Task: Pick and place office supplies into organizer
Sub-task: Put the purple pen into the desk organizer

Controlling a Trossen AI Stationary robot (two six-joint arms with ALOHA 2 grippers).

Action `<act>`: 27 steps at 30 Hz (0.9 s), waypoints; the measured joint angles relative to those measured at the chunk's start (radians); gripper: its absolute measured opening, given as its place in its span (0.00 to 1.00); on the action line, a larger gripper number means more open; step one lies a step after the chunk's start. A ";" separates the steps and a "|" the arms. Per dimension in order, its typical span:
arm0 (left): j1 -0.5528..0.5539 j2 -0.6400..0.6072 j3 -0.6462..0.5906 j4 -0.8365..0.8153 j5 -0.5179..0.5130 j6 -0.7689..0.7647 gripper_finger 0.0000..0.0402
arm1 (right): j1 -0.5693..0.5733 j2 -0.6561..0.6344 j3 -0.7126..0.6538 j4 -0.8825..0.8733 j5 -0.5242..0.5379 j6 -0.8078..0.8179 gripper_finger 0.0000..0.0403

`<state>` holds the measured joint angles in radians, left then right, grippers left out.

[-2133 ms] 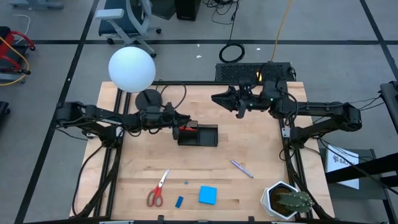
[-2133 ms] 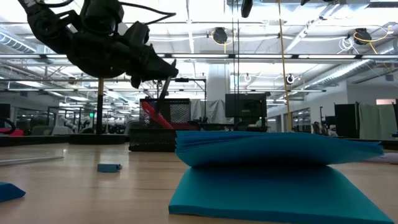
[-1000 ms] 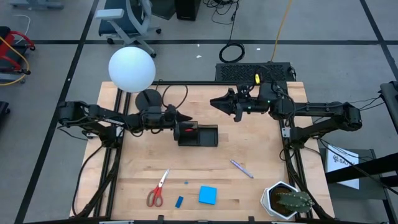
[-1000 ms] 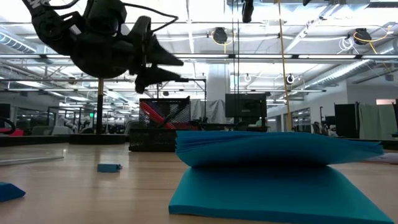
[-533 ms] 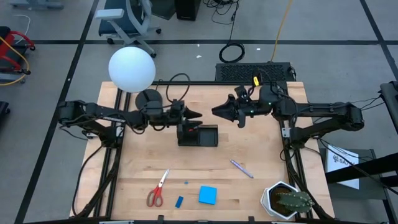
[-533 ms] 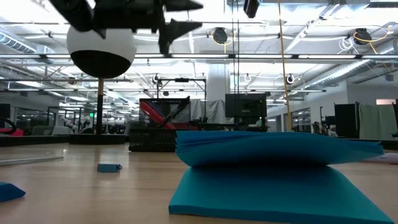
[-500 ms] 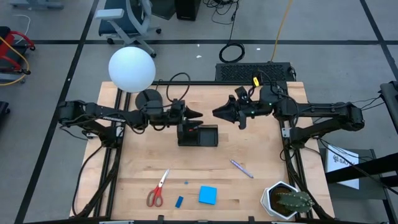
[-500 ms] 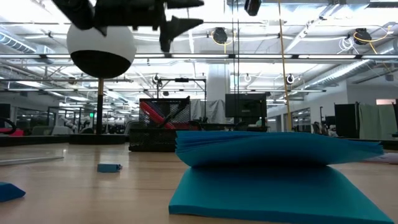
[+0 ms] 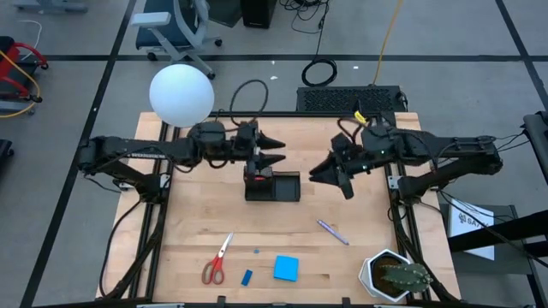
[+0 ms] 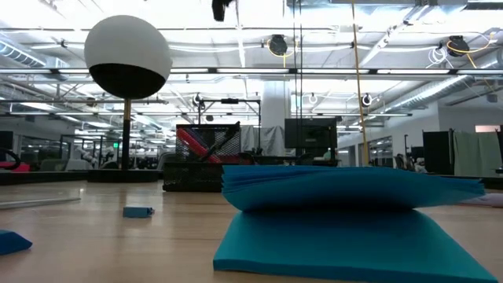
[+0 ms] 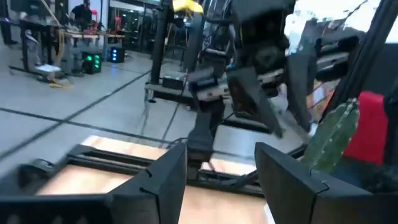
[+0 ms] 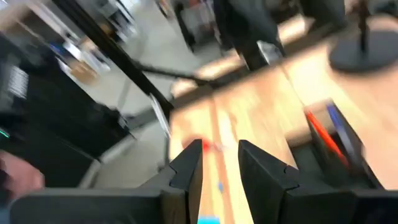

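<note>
Two robot arms hang over the black organizer (image 9: 272,186) in the middle of the table (image 9: 360,257).

The left gripper (image 9: 276,151) is just behind the organizer, fingers spread and holding nothing. The right gripper (image 9: 328,178) is to its right, fingers a little apart and also holding nothing. Something red pokes out of the organizer. The scissors (image 9: 217,259), blue notepad (image 9: 286,269), eraser (image 9: 247,277) and purple pen (image 9: 332,232) lie at the near side.

No readable text in any view.

We find no legible words, labels, brands or numbers; a white sheet (image 9: 473,218) beside the table carries dark print, but it is too small for us to read.
</note>
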<state>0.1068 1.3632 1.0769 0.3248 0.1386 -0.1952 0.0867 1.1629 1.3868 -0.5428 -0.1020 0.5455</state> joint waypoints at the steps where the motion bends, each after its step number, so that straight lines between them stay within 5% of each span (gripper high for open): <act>1: 0.002 -0.014 0.015 -0.033 -0.010 0.021 0.49 | 0.017 0.000 0.011 -0.045 0.015 0.008 0.23; 16: 0.061 -0.122 0.145 -0.304 -0.149 0.127 0.48 | 0.217 0.123 0.015 -0.545 0.050 0.216 0.23; 27: 0.075 -0.123 0.144 -0.384 -0.150 0.096 0.48 | 0.297 0.321 0.014 -0.610 0.157 0.271 0.23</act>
<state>0.1822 1.2404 1.2213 -0.0595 -0.0116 -0.0994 0.3833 1.4835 1.4006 -1.1532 0.0550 0.8168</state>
